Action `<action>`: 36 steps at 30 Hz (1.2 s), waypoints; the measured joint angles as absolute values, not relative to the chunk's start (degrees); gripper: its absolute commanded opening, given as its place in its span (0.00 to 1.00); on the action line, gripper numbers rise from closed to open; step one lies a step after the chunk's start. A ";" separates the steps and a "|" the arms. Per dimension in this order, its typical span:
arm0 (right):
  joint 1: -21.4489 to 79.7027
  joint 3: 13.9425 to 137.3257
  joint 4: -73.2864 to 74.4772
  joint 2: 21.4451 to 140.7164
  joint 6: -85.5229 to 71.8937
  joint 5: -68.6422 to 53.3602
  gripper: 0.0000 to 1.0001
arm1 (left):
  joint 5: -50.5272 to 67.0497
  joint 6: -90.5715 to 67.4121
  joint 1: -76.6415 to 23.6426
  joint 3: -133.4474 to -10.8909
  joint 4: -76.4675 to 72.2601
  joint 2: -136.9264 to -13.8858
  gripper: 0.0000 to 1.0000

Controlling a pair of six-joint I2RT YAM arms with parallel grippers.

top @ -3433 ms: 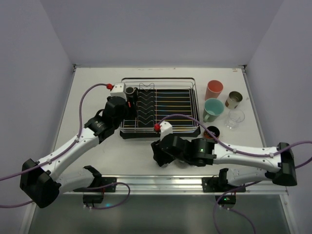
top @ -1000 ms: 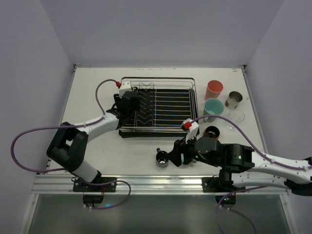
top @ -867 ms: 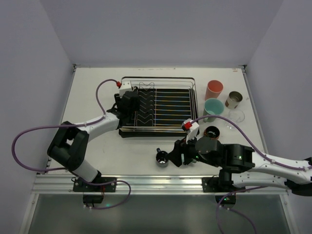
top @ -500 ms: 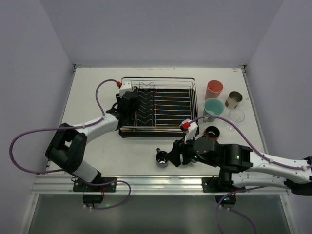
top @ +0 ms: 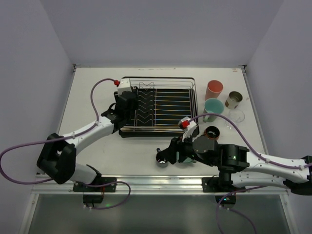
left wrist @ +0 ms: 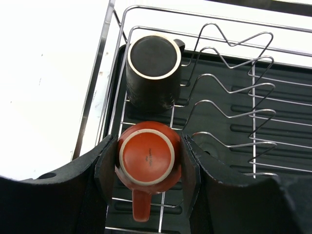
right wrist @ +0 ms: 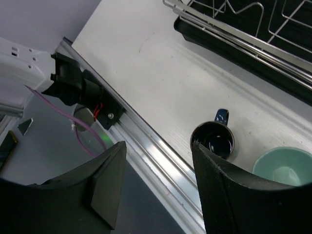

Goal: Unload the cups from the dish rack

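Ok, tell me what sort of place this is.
Probably a robot test cell: plain walls around a white table, two arms bolted to its rail, a dish rack with an orange mug.

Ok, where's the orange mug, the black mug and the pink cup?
upside-down orange mug (left wrist: 147, 156): left wrist view, on its upturned base.
upside-down black mug (left wrist: 152, 57): left wrist view, on its upturned base.
tall pink tumbler (top: 213, 90): top view, on its middle.

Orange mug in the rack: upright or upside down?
Upside down: the orange mug shows its flat base and foot ring facing up, standing in the dish rack.
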State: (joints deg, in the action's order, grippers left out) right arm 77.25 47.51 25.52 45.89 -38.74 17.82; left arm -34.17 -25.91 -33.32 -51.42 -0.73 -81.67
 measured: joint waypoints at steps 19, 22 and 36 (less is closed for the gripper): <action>60.40 41.65 -12.01 57.04 -43.09 2.66 0.71 | -17.50 -34.74 -34.89 -46.28 1.34 -49.89 0.00; 60.23 42.61 -16.56 59.66 -43.83 1.21 0.71 | -11.53 -38.15 -34.89 -44.58 -1.17 -46.98 0.00; 56.47 44.03 -25.19 60.64 -44.99 -2.11 0.68 | 6.83 -50.00 -34.89 -39.81 -11.20 -42.63 0.00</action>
